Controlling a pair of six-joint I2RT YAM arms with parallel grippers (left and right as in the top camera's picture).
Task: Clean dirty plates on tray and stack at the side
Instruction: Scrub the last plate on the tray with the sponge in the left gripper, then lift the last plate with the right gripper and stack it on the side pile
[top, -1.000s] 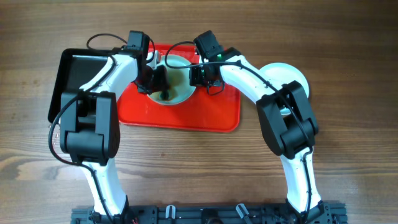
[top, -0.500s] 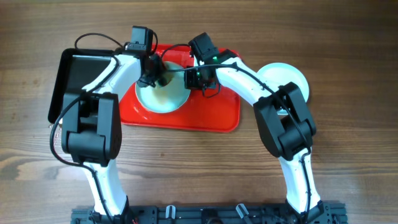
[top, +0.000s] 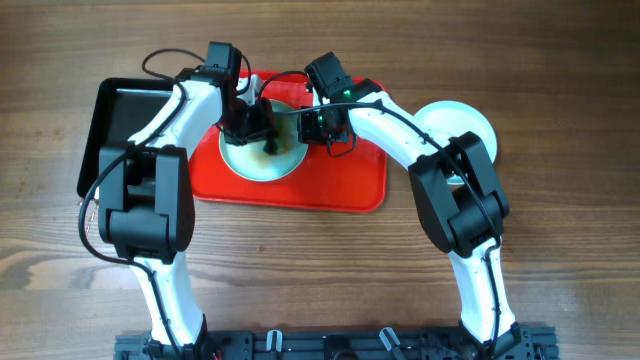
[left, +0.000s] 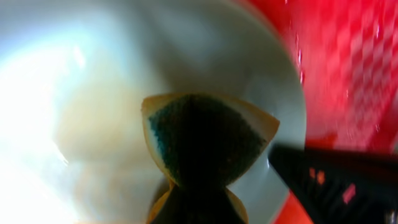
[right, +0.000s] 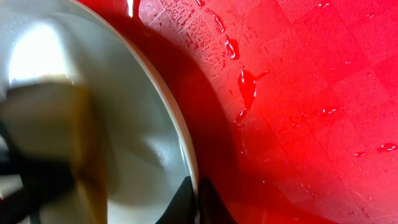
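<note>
Jaws of the left gripper pinch a sponge onto the plate to scrub; at the plate's right side, the right gripper seemingly nips its rim, steadying it on the tray.

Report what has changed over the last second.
The left claw, shut on a yellow sponge with a dark scouring face, swept to the far side of the round pale plate and back toward its middle. The right claw, pinching that plate's rim, drew it slightly left and nearer on the red plastic tray. The black tray and the other pale plate at the right stayed put.
</note>
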